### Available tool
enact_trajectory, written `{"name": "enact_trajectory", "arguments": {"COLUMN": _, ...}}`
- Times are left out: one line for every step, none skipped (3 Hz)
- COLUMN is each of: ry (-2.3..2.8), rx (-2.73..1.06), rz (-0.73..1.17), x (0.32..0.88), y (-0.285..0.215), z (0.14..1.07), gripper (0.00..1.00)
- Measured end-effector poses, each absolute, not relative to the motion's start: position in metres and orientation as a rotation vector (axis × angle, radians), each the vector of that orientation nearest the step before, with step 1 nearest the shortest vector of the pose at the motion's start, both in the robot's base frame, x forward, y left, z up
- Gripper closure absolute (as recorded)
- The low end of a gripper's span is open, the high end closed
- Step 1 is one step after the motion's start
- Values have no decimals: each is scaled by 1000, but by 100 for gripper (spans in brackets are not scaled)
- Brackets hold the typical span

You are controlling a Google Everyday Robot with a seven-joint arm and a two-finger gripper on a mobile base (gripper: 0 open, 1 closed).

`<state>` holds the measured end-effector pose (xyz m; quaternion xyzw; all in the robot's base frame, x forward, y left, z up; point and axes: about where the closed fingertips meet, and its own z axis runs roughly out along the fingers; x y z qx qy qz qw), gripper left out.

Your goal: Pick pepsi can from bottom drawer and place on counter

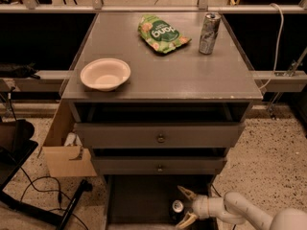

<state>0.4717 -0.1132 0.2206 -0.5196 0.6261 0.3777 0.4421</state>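
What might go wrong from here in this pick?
1. The gripper is in the bottom drawer, jaws open either side of the pepsi can; a tip could knock it over.
2. Lifted straight up, the can could hit the drawer front above.
3. On the counter, it could bump the bowl or silver can.

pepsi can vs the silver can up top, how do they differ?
The pepsi can is short and dark; the slim silver can is taller, pale and patterned. The pepsi can stands in the bottom drawer, between the fingers of the open gripper; the slim silver can stands free on the counter. Both are upright.
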Motion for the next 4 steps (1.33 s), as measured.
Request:
{"name": "enact_trajectory", "arguments": {"ry": 1575, "rx": -1259, "rz": 926, "x": 481, "y": -126, "z": 206, "gripper": 0}}
{"name": "enact_trajectory", "arguments": {"ry": 1600, "rx": -1255, "rz": 957, "x": 480, "y": -123, "z": 188, "gripper": 24}}
{"name": "enact_trajectory", "arguments": {"ry": 1618, "rx": -1256, "rz": 988, "x": 476, "y": -119, "z": 179, "gripper": 47}}
{"name": "enact_trajectory", "arguments": {"ry": 1618, "rx": -1256, "rz": 989, "x": 476, "y": -119, "z": 179, "gripper": 78}}
